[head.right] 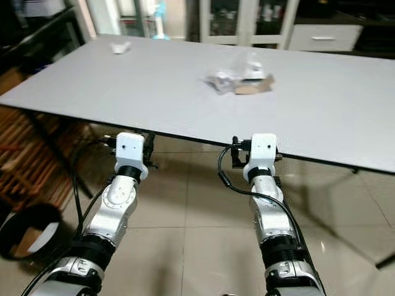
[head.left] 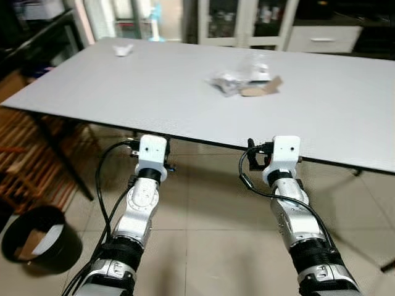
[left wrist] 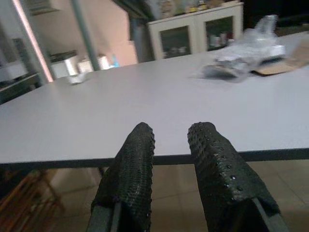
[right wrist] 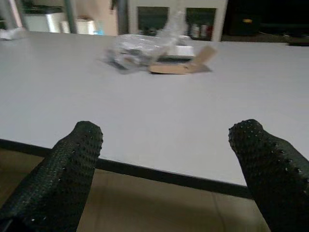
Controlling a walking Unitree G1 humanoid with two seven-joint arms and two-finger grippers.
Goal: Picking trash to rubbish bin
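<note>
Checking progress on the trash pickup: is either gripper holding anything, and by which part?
Nothing is held. The left gripper and right gripper are empty at the table edge; the plastic trash lies untouched.

Grey table (head.left: 154, 92) bears crumpled plastic trash (head.left: 237, 80) and a white scrap (head.left: 123, 49).

I see a large grey table (head.left: 123, 92) with a thin dark edge across most of my view, its near edge running from left to right. Under it on the left I can make out a dark slanted table leg (head.left: 60, 155), and beside that, further left, some brown wooden slats (head.left: 21, 163). Pale floor tiles (head.left: 210, 209) cover the near ground. Beyond the table's far edge stands a white glass-fronted cabinet (head.left: 241, 21), with a white drawer unit (head.left: 324, 38) to its right and a dark shelf (head.left: 37, 24) at far left
</note>
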